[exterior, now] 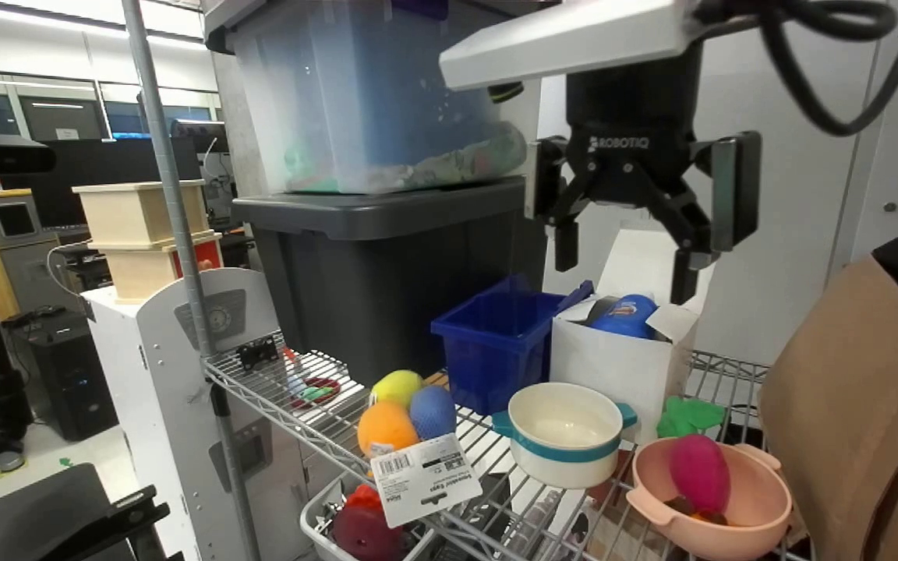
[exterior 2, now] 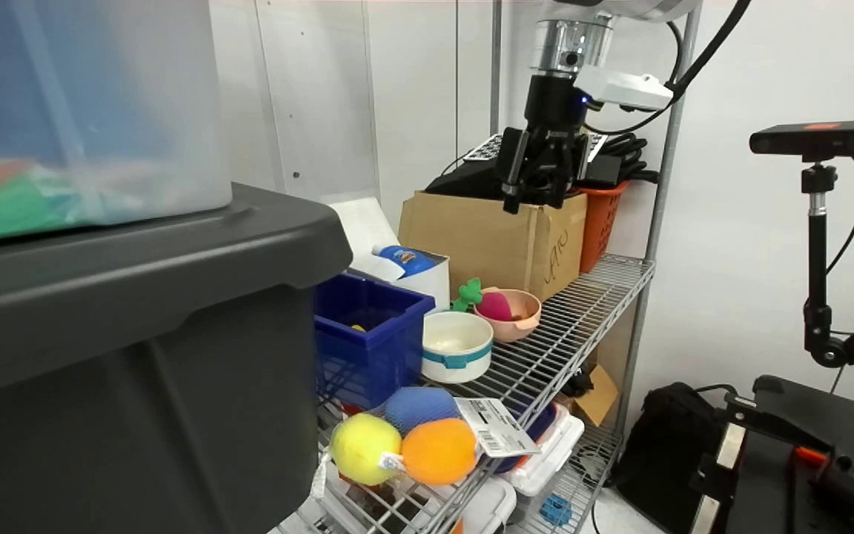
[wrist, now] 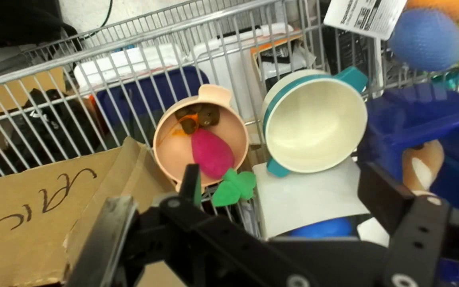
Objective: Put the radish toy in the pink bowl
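The radish toy (exterior: 700, 473) lies tilted in the pink bowl (exterior: 722, 539). Its magenta body is inside and its green leaves stick out over the rim. The toy also shows in an exterior view (exterior 2: 494, 306) and in the wrist view (wrist: 212, 153). The pink bowl stands on the wire shelf and shows in an exterior view (exterior 2: 516, 329) and the wrist view (wrist: 170, 153). A small brown and orange thing (wrist: 197, 117) is also in the bowl. My gripper (exterior: 625, 262) is open and empty, well above the shelf. It also shows in an exterior view (exterior 2: 534, 198) and the wrist view (wrist: 284, 179).
A white bowl with a teal rim (exterior: 566, 460) stands beside the pink bowl. Behind are a white box (exterior: 613, 358) and a blue bin (exterior: 488, 351). A cardboard box (exterior 2: 471, 230) stands beside the pink bowl. Netted balls (exterior 2: 438, 451) lie near the shelf's edge. A clear bin is stacked on a dark bin.
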You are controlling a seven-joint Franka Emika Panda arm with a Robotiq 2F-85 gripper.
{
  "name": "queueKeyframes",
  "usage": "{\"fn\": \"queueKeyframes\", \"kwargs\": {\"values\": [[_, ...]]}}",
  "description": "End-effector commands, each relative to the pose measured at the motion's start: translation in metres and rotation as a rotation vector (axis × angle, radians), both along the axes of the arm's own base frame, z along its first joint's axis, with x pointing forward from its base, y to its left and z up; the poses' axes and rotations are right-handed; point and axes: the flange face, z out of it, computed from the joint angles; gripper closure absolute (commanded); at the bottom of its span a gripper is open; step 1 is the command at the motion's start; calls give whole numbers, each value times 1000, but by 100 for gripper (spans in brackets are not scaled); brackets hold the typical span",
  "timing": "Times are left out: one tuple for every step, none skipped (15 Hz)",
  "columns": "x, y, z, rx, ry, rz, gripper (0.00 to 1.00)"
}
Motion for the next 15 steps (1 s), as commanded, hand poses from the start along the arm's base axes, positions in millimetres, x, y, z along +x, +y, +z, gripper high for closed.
{"fn": "queueKeyframes", "kwargs": {"values": [[-36,37,3,15,23,69,0],[-42,44,3,20,30,78,0],[-46,49,7,22,32,89,0],[-51,54,11,23,30,98,0],[-56,59,17,24,26,108,0],[-62,63,23,26,20,118,0],[-69,67,29,22,11,129,0],[-78,74,35,20,2,148,0],[-91,83,39,15,0,172,0],[-103,91,41,7,-4,195,0],[-114,98,44,3,-6,215,0],[-126,106,45,2,-7,233,0],[-136,112,49,3,-6,247,0],[-145,117,54,4,-10,257,0],[-152,120,60,4,-19,265,0]]}}
